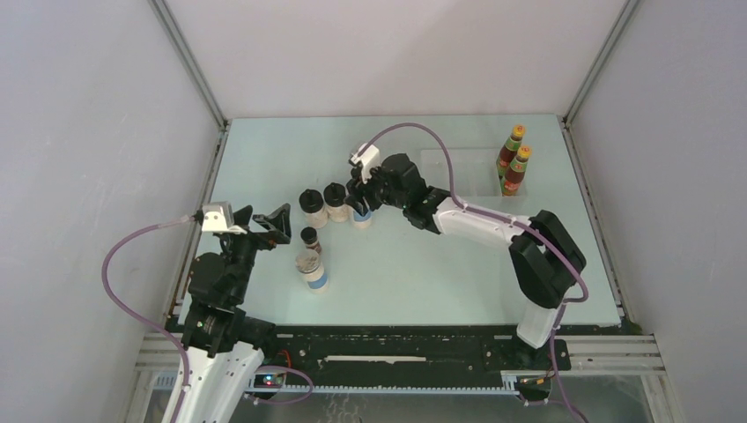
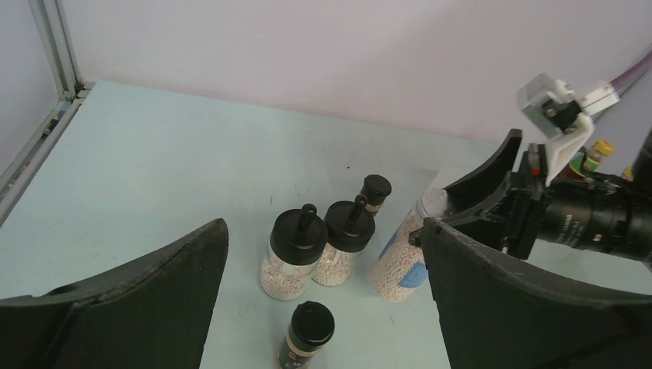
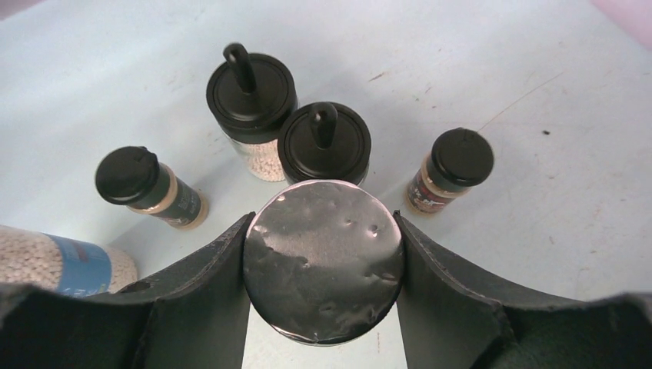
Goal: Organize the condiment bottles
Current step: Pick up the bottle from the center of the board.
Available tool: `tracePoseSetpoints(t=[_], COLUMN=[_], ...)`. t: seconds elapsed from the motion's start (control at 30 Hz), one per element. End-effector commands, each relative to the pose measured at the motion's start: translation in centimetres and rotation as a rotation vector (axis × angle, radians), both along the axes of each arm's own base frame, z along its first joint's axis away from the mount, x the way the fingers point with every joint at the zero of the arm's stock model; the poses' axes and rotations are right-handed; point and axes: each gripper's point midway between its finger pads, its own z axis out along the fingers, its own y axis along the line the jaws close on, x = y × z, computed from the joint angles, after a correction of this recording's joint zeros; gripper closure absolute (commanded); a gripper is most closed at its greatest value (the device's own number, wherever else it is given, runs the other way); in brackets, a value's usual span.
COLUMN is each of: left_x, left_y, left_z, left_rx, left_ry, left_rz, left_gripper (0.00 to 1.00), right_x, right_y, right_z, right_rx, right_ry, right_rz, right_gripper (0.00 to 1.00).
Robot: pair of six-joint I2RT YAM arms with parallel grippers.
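My right gripper [image 3: 323,217] is shut on the grey lid of a blue-labelled jar [image 3: 323,261], which is held up off the table [image 1: 361,217]. Just past it are two black-lidded pale jars [image 3: 251,100] [image 3: 324,146], with a tiny dark jar on either side [image 3: 146,184] [image 3: 450,169]. A second blue-labelled jar [image 1: 312,270] stands nearer the left arm, one tiny dark jar [image 1: 309,238] right behind it. My left gripper [image 1: 264,227] hangs open and empty to the left of this group, facing the jars [image 2: 296,250]. Two red sauce bottles [image 1: 515,159] stand at the back right.
A faint clear rectangular outline [image 1: 458,172] lies on the table beside the red bottles. Grey walls and metal frame rails [image 1: 211,167] close in the pale green table [image 1: 440,282] on three sides. The right arm [image 1: 493,225] stretches across the table's middle.
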Motion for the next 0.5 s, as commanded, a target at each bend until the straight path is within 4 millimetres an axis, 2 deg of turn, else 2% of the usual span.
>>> tracePoseSetpoints(t=[0.0,0.3,0.47], left_x=[-0.1,-0.2,-0.1], left_y=[-0.1,-0.2,-0.2], left_z=[0.2,0.2,0.1], left_rx=[0.016,0.013,0.014], left_ry=[-0.02,-0.021,-0.019], left_rz=[-0.007,-0.013,-0.015], left_gripper=[0.0,0.0,0.0], right_x=[-0.2,-0.5,0.0], right_y=[-0.6,-3.2,-5.3], right_z=[7.3,11.1,13.0], right_rx=[0.097,0.108,0.112], right_ry=[-0.144,-0.217,-0.261], right_rz=[-0.032,-0.111,-0.182], right_gripper=[1.0,1.0,1.0])
